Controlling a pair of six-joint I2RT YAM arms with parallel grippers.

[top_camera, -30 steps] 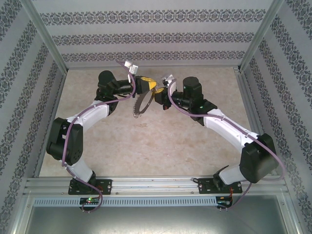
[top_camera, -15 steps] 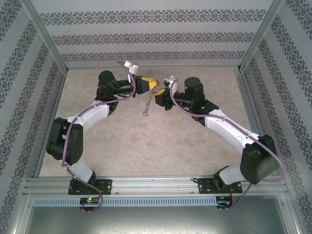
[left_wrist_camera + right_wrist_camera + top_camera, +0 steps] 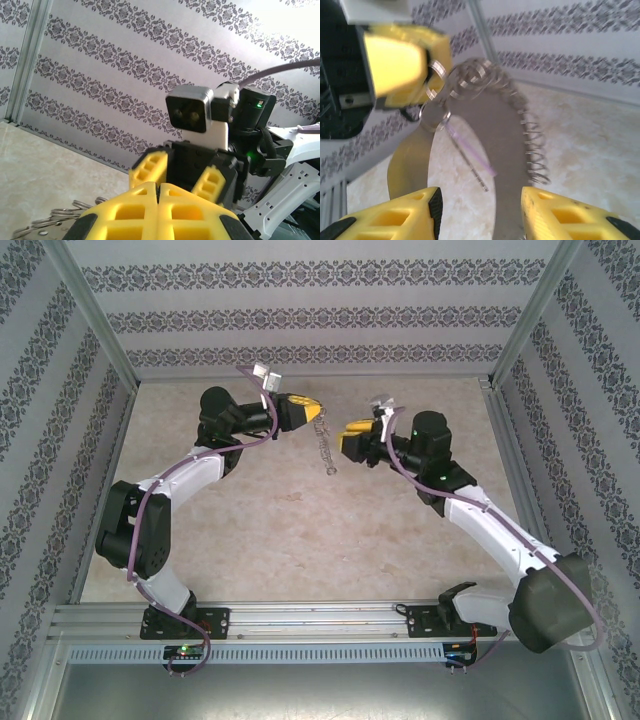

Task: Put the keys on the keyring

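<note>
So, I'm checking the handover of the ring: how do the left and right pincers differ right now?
The left pincer is shut, pinching the top of the keyring; the right pincer stands open and holds nothing. The keyring hangs from the left pincer, while the right pincer sits apart from it, facing it. Both have yellow fingers and are raised above the table.

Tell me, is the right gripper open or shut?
Open. The right gripper has its yellow fingers well apart.
</note>
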